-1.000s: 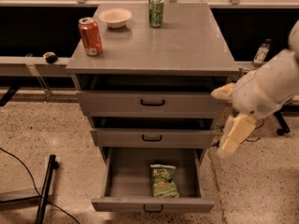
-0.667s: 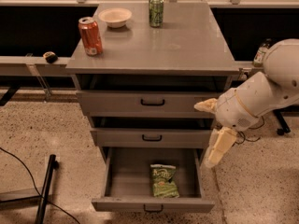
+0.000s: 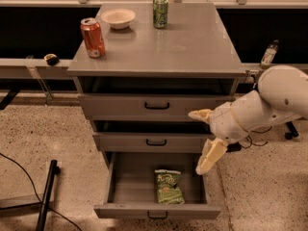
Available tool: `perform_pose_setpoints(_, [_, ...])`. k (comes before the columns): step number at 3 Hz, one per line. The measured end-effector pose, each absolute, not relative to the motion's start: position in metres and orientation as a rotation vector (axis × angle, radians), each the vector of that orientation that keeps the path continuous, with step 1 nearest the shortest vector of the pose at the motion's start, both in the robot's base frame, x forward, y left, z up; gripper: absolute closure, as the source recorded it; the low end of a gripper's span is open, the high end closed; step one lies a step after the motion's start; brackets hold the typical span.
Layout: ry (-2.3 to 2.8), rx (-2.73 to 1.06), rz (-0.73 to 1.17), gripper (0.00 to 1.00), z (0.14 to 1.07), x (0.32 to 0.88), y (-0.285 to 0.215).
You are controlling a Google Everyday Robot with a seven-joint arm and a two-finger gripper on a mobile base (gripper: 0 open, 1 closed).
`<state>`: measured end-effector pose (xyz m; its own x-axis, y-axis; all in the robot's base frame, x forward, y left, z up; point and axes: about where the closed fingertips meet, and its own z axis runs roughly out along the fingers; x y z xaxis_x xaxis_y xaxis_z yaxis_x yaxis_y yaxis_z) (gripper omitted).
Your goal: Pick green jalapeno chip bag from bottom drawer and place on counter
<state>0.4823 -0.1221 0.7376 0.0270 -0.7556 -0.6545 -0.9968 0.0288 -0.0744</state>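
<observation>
The green jalapeno chip bag (image 3: 168,186) lies flat in the bottom drawer (image 3: 157,211), which is pulled out, right of its middle. The two drawers above are pushed in. My gripper (image 3: 205,137) hangs at the cabinet's right front, above the drawer's right edge and up and to the right of the bag. It is open and empty, with one pale finger (image 3: 200,114) pointing left and the other finger (image 3: 210,157) pointing down. The grey counter (image 3: 192,42) is the cabinet's top.
On the counter stand a red soda can (image 3: 92,37) at front left, a white bowl (image 3: 118,18) and a green soda can (image 3: 160,11) at the back. A bottle (image 3: 269,54) stands behind at right. A black stand (image 3: 45,196) and cable lie on the floor at left.
My arm has swung left and down from the right side, bringing the gripper closer to the open bottom drawer. The bag has not moved.
</observation>
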Motion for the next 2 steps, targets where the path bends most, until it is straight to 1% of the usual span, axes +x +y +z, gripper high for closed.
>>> perform_pose_setpoints(1, [1.672, -1.67, 0.676, 0.0, 0.664, 0.496, -0.096])
perform_pose_setpoints(2, [1.652, -1.591, 0.668, 0.0, 0.592, 0.512, -0.091])
